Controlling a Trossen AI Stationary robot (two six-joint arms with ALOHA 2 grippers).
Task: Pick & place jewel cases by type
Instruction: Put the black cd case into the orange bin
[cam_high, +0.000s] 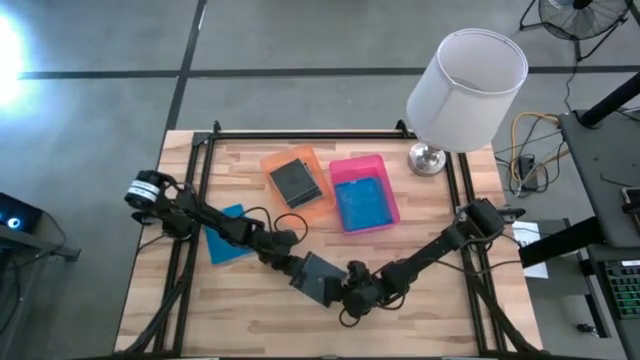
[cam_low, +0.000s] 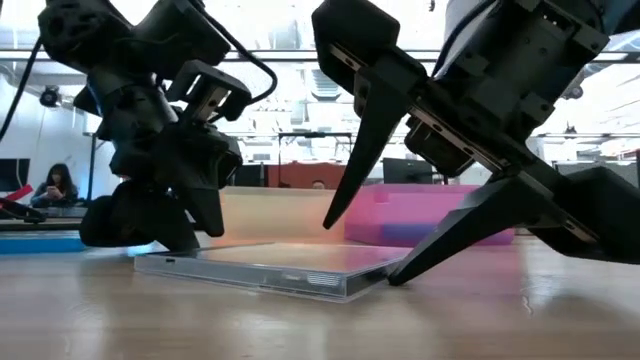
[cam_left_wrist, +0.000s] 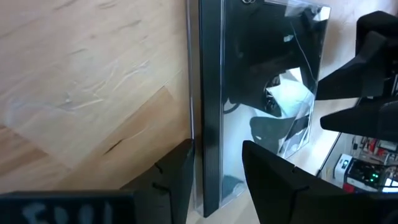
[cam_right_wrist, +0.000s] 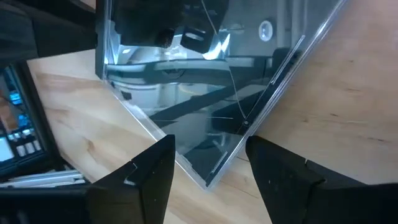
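Observation:
A clear and dark jewel case lies flat on the wood near the table's front middle. My left gripper comes at it from the left, slanting down. Its open fingers stand on either side of the case's dark spine edge. My right gripper comes from the right, open, with the case's corner between its fingers. In the low view one right finger hangs above the case. The other reaches the table beside the corner. My left gripper has one finger on the table side of the spine edge and one over the case's top face. Whether either touches the case, I cannot tell. My right gripper's lower fingertip stands at the case's corner. Whether it touches, I cannot tell.
An orange tray holds a dark case, and a pink tray holds a blue case. Both trays stand at the far middle. Another blue case lies at the left, partly under my left arm. A white lamp stands at the far right.

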